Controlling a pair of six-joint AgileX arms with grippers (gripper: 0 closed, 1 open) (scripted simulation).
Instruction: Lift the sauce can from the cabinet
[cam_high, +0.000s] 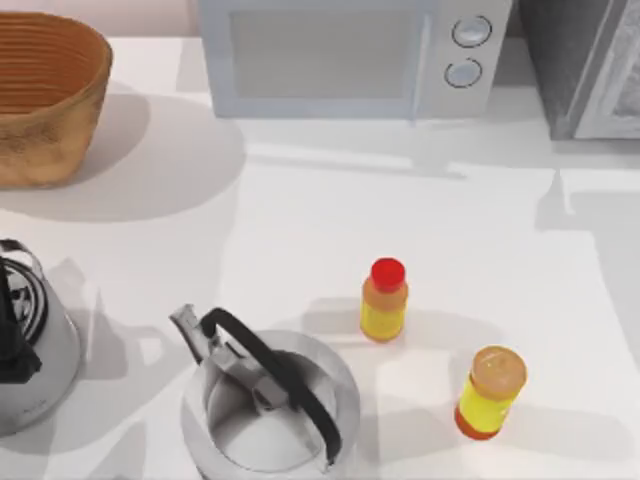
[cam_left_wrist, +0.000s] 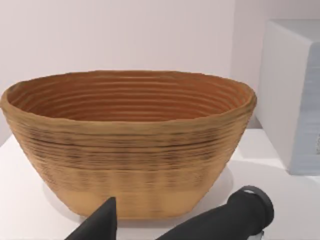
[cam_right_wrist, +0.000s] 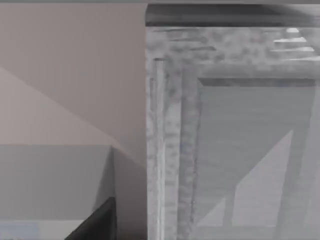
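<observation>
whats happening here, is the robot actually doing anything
Nothing is being held at the moment. The right wrist view looks close up at the dark grey cabinet at the table's far right corner, next to the white microwave. The left hand points at the woven basket at the far left. The two yellow bottles and the kettle stand untouched on the white table.

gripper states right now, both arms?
Left gripper: open, holding nothing, facing the woven tan basket.
Right gripper: cannot be told, facing the dark grey boxy cabinet.
</observation>
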